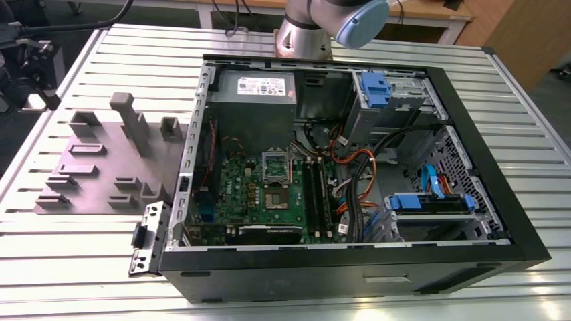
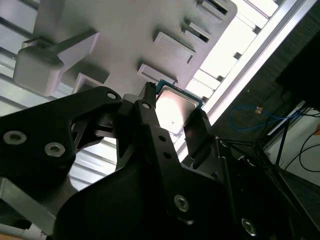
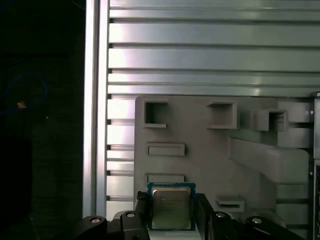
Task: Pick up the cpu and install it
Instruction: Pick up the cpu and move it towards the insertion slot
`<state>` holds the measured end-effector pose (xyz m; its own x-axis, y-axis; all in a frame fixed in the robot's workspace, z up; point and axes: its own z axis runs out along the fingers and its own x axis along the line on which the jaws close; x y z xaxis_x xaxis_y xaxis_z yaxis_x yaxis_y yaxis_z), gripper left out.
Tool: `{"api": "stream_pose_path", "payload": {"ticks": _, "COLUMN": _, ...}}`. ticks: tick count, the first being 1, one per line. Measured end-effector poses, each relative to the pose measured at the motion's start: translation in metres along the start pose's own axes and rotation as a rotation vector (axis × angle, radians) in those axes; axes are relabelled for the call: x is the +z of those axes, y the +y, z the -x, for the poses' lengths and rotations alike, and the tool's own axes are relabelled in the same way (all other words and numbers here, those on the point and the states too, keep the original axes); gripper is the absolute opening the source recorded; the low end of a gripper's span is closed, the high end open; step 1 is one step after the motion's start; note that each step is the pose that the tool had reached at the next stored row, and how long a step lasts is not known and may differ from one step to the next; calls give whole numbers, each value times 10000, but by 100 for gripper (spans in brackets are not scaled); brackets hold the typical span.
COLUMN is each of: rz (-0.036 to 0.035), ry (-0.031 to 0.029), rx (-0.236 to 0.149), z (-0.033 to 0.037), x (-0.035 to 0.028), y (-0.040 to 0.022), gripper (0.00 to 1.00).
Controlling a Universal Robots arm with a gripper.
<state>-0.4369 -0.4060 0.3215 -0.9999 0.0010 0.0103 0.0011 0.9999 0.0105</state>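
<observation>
Your hand [image 3: 171, 202] is closed narrow on the cpu [image 3: 171, 211], a finger [image 3: 142, 210] pressed to each side, lifted clear above the grey fixture plate [image 3: 210, 150].

The gripper [image 3: 171, 204] apparently clamps the cpu [image 3: 171, 211].

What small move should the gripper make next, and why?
Probably carry the cpu across toward the computer case. The gripper holds it clear above the grey fixture, and the motherboard lies inside the open case.
</observation>
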Motion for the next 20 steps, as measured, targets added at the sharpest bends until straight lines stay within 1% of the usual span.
{"api": "stream_pose_path", "payload": {"ticks": 2, "rz": 1, "ry": -1, "rx": 0, "z": 0, "x": -18, "y": 0, "gripper": 47}}
{"api": "stream_pose_path", "payload": {"ticks": 5, "rz": 2, "ry": -3, "rx": 0, "z": 0, "x": -20, "y": 0, "gripper": 47}}
{"api": "stream_pose_path", "payload": {"ticks": 7, "rz": 1, "ry": -1, "rx": 0, "z": -1, "x": -45, "y": 0, "gripper": 47}}
{"api": "stream_pose_path", "payload": {"ticks": 11, "rz": 0, "ry": -1, "rx": 0, "z": -1, "x": -49, "y": 1, "gripper": 47}}
{"api": "stream_pose_path", "payload": {"ticks": 15, "rz": 0, "ry": 1, "rx": 0, "z": -1, "x": -69, "y": 1, "gripper": 47}}
{"api": "stream_pose_path", "payload": {"ticks": 20, "rz": 0, "ry": 1, "rx": 1, "z": -2, "x": -117, "y": 1, "gripper": 47}}
